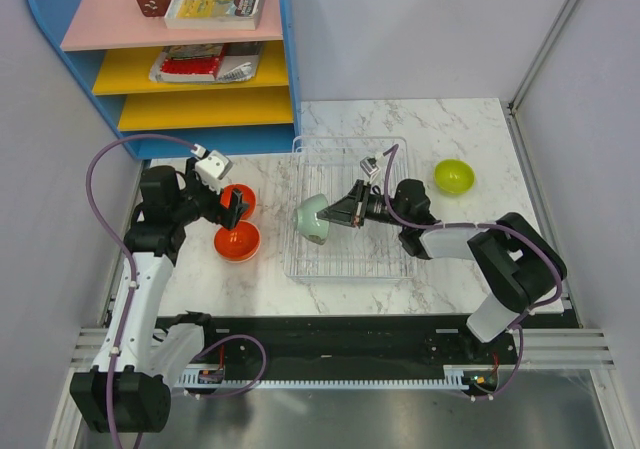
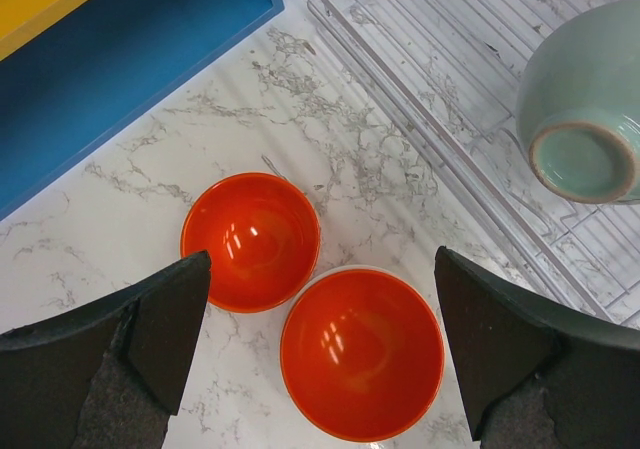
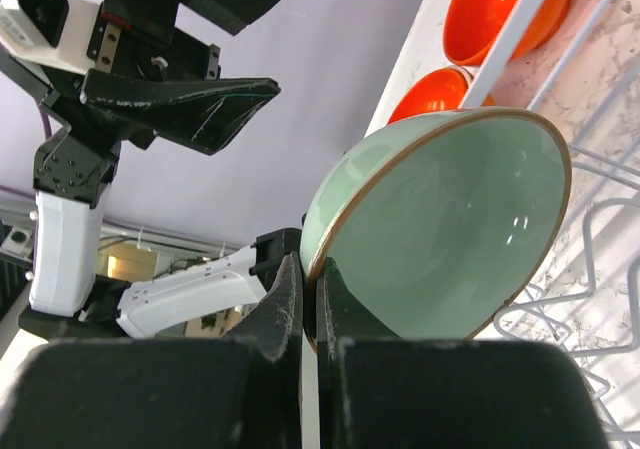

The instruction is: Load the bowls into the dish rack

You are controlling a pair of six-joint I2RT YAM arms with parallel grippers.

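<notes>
The dish rack (image 1: 345, 164) of thin wire lies in the middle of the marble table. My right gripper (image 1: 338, 212) is shut on the rim of a pale green bowl (image 1: 313, 219), holding it tipped on its side over the rack's left part. In the right wrist view the fingers (image 3: 290, 299) pinch that bowl's (image 3: 450, 229) rim. Two orange bowls (image 1: 238, 199) (image 1: 238, 241) stand upright left of the rack. My left gripper (image 2: 320, 339) hangs open above them, mostly over the nearer one (image 2: 362, 354). A lime green bowl (image 1: 453, 176) sits right of the rack.
A blue shelf unit (image 1: 180, 59) with pink and yellow boards stands at the back left, holding a book, a packet and a dark red cube. Its blue base (image 2: 120, 79) lies close to the orange bowls. Walls close in both sides of the table.
</notes>
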